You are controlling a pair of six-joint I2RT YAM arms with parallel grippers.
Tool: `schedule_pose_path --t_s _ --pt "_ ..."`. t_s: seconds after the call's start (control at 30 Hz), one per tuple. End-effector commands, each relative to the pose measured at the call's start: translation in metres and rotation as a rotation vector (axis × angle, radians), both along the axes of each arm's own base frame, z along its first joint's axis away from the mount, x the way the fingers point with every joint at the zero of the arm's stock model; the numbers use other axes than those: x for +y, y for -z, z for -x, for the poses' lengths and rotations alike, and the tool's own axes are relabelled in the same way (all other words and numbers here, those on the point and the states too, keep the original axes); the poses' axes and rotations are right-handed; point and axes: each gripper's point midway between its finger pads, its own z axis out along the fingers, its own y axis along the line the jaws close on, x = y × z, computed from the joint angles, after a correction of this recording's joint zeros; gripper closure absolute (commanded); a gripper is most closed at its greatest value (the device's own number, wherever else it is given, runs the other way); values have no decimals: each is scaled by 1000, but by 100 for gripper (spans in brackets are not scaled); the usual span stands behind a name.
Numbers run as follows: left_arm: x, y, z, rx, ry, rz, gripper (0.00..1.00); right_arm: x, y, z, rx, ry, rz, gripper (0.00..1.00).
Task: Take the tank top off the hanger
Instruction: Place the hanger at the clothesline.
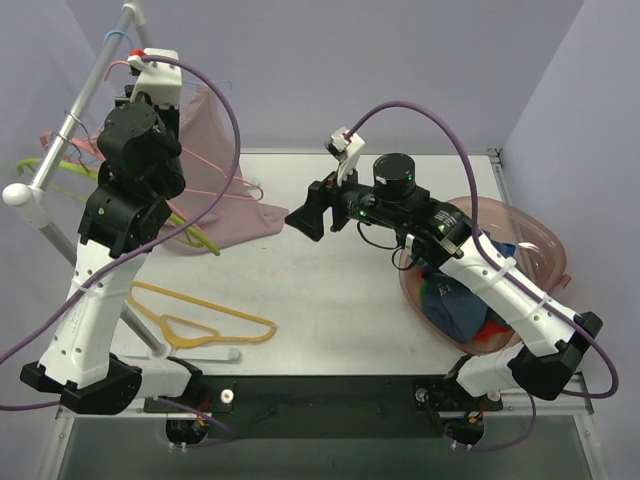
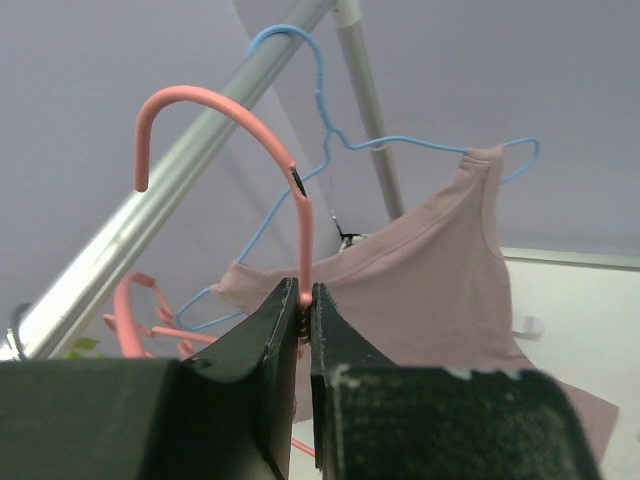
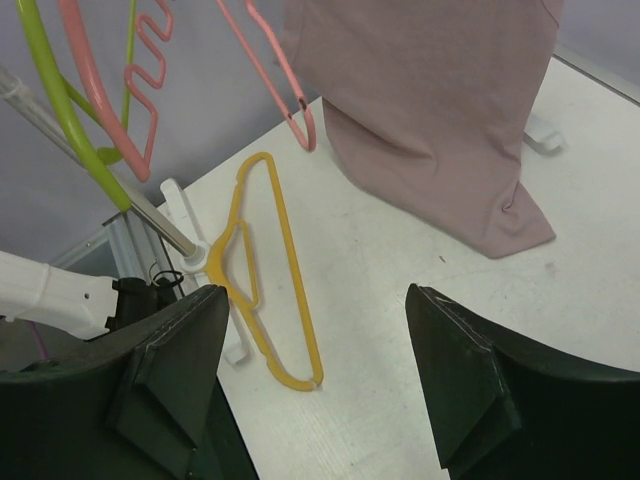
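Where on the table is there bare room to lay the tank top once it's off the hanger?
The widest bare patch of table lies between the yellow hanger and the bin, in front of the open right gripper. The left side is crowded by the draped tank top and the rail.

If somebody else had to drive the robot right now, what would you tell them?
Left gripper: shut on the pink hanger at its neck, up by the rail.
Right gripper: open, empty, above the table, facing the tank top.
The tank top hangs with a strap over the blue hanger, hem on the table.
Done: nothing off yet.
Left: pull the tank top free.
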Motion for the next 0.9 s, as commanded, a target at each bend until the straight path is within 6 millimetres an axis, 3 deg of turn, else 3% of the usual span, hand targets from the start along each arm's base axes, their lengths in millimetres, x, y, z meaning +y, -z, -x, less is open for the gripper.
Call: schedule_pose_path --t_s 0.0,0.27,0.4,0.73,0.87 --pt "26 -25 0 -84 -78 -6 100 -10 -26 9 -94 13 -45 27" --pt "57 -13 -14 -69 -124 30 100 -29 -33 23 -115 37 -43 27" --pt "60 -6 -17 -56 -120 40 100 -35 -40 28 -135 46 -56 27" --pt "63 11 -27 -9 -106 44 100 -37 -38 33 -133 46 -41 27" --pt "64 28 -32 27 -108 53 100 -43 -41 35 -147 57 -46 26"
